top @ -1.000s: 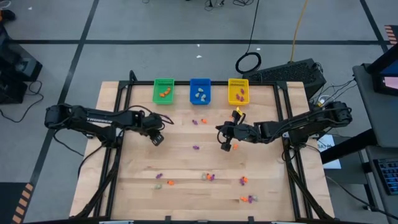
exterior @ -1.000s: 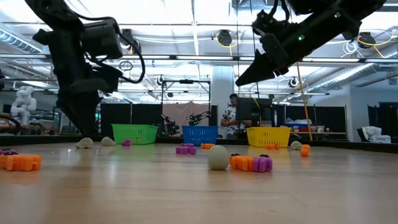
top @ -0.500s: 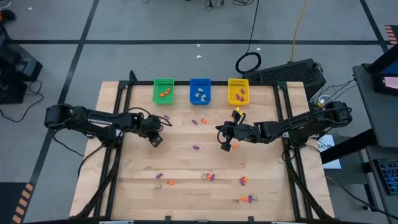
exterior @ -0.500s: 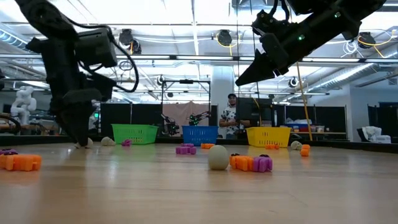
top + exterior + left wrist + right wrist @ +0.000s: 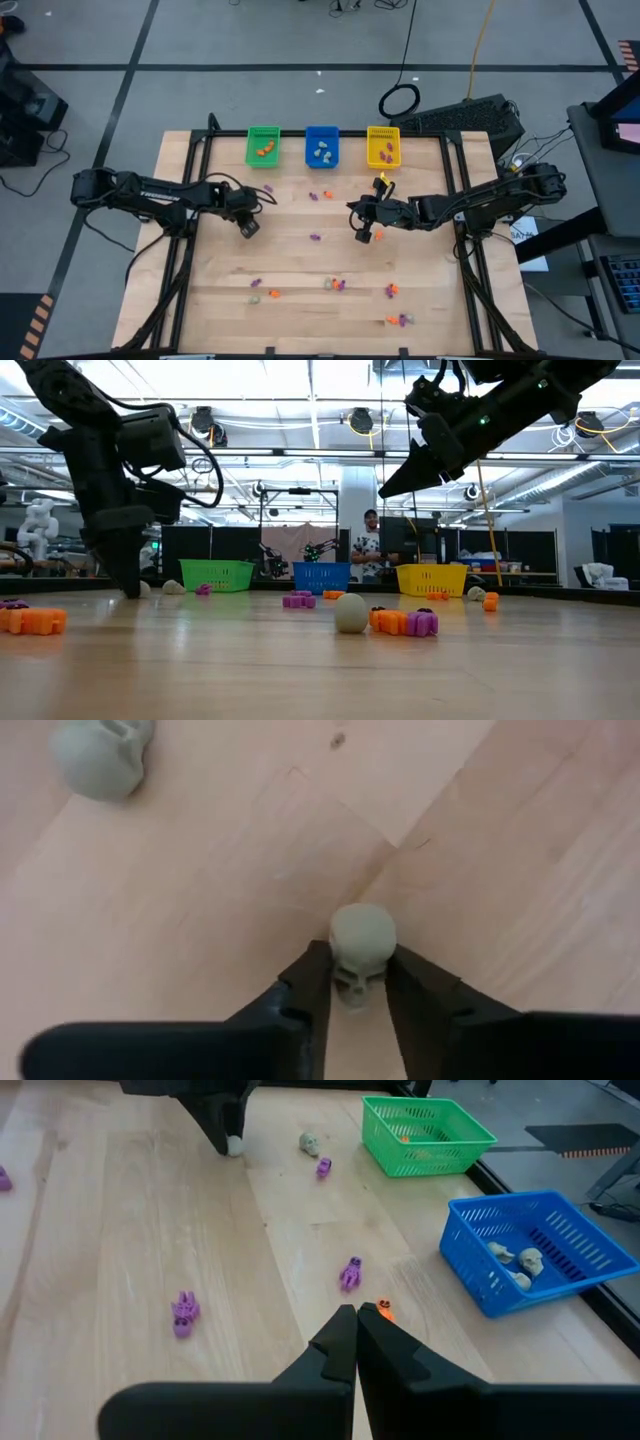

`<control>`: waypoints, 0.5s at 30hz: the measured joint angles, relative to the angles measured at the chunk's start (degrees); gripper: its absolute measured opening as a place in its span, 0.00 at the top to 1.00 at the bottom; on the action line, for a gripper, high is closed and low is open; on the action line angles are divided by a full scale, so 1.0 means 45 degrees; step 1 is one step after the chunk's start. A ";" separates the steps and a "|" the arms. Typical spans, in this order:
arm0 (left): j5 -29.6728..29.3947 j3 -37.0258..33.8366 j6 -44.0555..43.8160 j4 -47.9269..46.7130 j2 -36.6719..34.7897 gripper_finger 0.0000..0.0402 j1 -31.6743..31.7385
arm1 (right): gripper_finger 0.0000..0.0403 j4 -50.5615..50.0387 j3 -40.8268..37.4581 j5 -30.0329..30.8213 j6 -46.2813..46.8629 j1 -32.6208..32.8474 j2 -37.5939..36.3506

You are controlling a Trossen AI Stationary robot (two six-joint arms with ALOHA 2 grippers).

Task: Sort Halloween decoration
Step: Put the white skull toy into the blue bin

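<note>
Green bin (image 5: 263, 146), blue bin (image 5: 322, 146) and yellow bin (image 5: 383, 147) line the wooden table's (image 5: 300, 260) far edge

Three bins: green (image 5: 263, 146), blue (image 5: 321, 146), yellow (image 5: 383, 147). Two arms. Two pale skulls (image 5: 361, 946) in the left wrist view.

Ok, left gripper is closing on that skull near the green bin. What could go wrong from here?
1. The left gripper pinches only the lower part of the small rounded skull, so it might squirt out as the fingers close.
2. A second skull lies apart on the wood nearby; a slip could knock it.
3. The skulls sit in the blue bin, past the green bin, so a loose grip might drop it on the way.
</note>
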 joint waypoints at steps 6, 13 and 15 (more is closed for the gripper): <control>0.0019 0.0000 0.0475 0.0073 0.0000 0.88 -0.0005 | 1.00 -0.0001 0.0000 -0.0003 0.0042 0.0000 0.0000; 0.0019 0.0284 0.1000 0.0005 0.0039 0.89 -0.0005 | 1.00 0.0002 0.0000 -0.0007 0.0039 0.0000 0.0000; 0.0068 0.0526 0.1225 0.0122 0.0040 0.89 -0.0016 | 1.00 -0.0002 0.0000 -0.0008 0.0036 0.0000 0.0000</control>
